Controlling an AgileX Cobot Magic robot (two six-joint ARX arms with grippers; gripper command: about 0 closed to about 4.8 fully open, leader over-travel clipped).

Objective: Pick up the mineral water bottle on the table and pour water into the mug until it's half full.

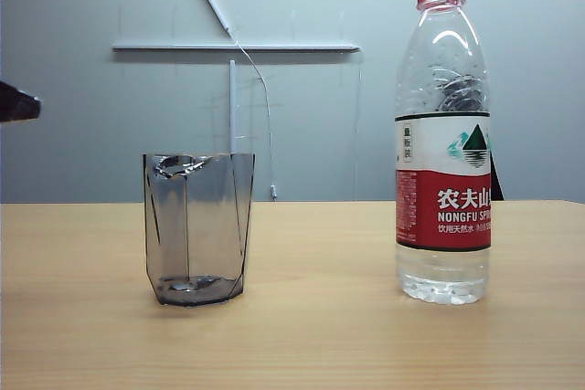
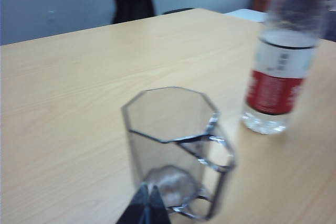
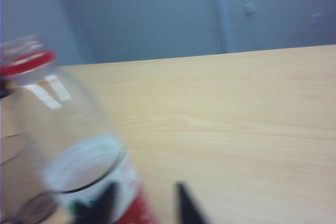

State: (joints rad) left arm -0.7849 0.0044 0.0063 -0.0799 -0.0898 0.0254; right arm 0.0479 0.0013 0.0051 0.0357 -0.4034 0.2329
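The mineral water bottle stands upright and uncapped on the right of the table, with a red neck ring and a red-and-white label. The grey faceted mug stands to its left and looks empty. My left gripper is shut with nothing in it, just short of the mug, with the bottle beyond. A dark tip at the exterior view's left edge is likely that gripper. My right gripper is open close beside the bottle; one finger overlaps the label. This view is blurred.
A grey wall with a white rail and a thin hanging cable lies behind the table. A dark sliver shows behind the bottle. Bare wood runs between mug and bottle and along the front edge.
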